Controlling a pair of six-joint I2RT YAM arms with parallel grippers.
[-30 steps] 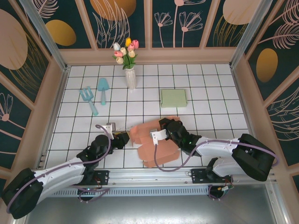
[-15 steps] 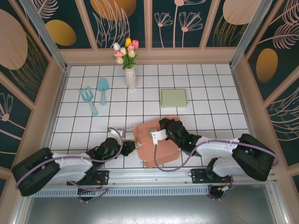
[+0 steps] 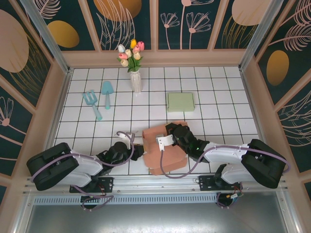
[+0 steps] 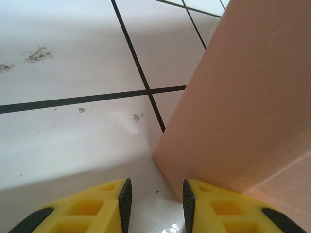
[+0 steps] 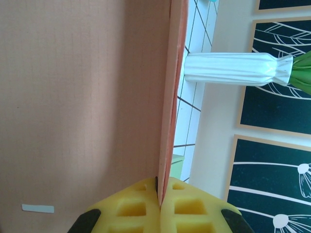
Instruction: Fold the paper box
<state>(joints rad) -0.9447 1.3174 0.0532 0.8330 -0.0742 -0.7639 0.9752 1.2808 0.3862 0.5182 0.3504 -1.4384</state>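
Observation:
The salmon paper box [image 3: 163, 148] lies partly folded on the tiled table near the front edge. My right gripper [image 5: 160, 204] is shut on one of its upright cardboard panels [image 5: 167, 111], pinching the panel's edge between the yellow fingers. From above, the right gripper [image 3: 171, 132] sits at the box's far side. My left gripper [image 4: 154, 199] is open, low over the tiles, its right finger [image 4: 209, 204] against the box's left wall [image 4: 243, 107]. Seen from above, the left gripper [image 3: 139, 151] is at the box's left edge.
A green square box [image 3: 180, 102] lies behind the paper box. The white vase of tulips [image 3: 135, 80] stands at the back, with two teal garden tools [image 3: 97, 99] to its left. The left wrist view holds bare white tiles [image 4: 73, 97].
The left arm has swung in toward the box's left edge and lies lower along the table. The box's left flap has been pushed in. The right gripper has held still.

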